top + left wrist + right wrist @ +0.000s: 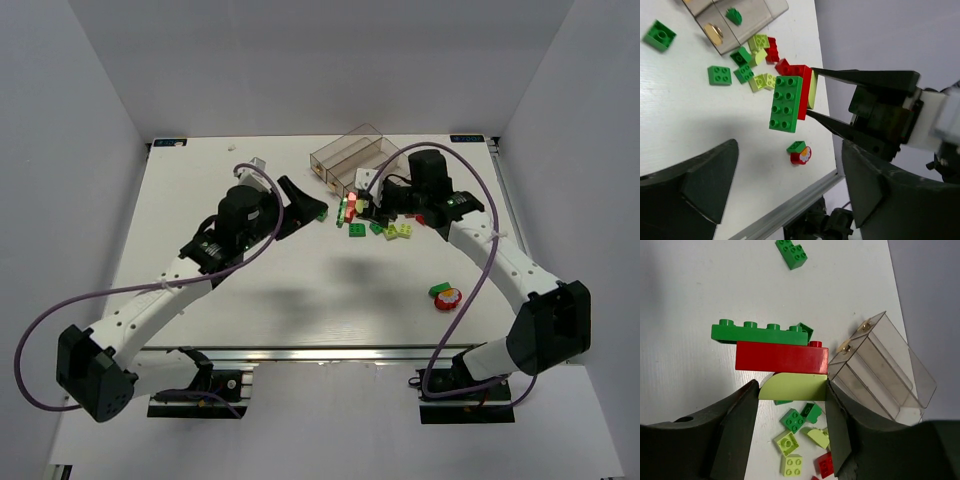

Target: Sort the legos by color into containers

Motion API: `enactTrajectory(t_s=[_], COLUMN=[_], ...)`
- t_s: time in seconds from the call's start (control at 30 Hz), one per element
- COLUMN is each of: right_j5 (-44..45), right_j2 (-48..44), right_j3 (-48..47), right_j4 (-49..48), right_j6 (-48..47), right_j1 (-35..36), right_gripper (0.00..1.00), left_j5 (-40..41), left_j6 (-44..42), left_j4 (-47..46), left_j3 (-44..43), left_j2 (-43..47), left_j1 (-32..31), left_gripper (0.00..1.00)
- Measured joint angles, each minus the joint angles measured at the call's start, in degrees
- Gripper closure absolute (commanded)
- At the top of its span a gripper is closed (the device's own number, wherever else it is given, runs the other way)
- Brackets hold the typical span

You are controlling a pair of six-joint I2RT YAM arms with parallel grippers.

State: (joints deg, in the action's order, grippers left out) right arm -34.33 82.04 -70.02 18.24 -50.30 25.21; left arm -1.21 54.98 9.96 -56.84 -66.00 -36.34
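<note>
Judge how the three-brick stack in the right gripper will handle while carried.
Likely rigid and light: the stack is three studded bricks pressed together. The right gripper seems to clamp only the lime piece, so the overhanging green brick could lever layers apart if bumped. Smooth sides may slip.

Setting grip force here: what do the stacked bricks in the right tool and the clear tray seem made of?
Stacked bricks: hard moulded plastic, smooth and faintly glossy, with crisp studs and sharp edges. Clear tray: probably rigid transparent plastic, since its thin walls are see-through with moulded corners. Glass looks unlikely, but cannot be ruled out.
</note>
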Motion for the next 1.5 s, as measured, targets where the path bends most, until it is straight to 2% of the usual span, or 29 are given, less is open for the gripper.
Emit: enactTrajectory(t_s=[0.2,0.4,0.67,1.17,1.5], right_j5=[0.02,-0.63,-2.25,-4.48,-4.90], right_j2=[-3.15,-4.94,-6.51,-8.59,-8.61], right_j3=[3.19,5.07,7.37,9.92,9.92], right_j4=[-2.60,-4.79,-7.52,-12.39,-13.03], right_j6=[-6.01,-8.41,-8.28,-6.47,-5.22], right_j1=[1.86,2.08,2.08,2.08,2.08], right_gripper=[1.00,1.00,1.00,1.00,1.00], left_j5=[-5.05,-9.03,-13.44,-16.00,-17.44], left_j6=[1.01,0.85,0.83,0.55,0.55], left_j4=[-4.46,-8.52,-14.56,-16.37,-17.62], left_j3=[0.39,1.36,3.96,4.79,4.94], left_j2=[-5.73,-7.52,-7.63,-7.85,-9.57], left_j1=[0.00,0.00,0.00,0.02,0.02], left_gripper=[0.20,0.28,0.28,0.29,0.41])
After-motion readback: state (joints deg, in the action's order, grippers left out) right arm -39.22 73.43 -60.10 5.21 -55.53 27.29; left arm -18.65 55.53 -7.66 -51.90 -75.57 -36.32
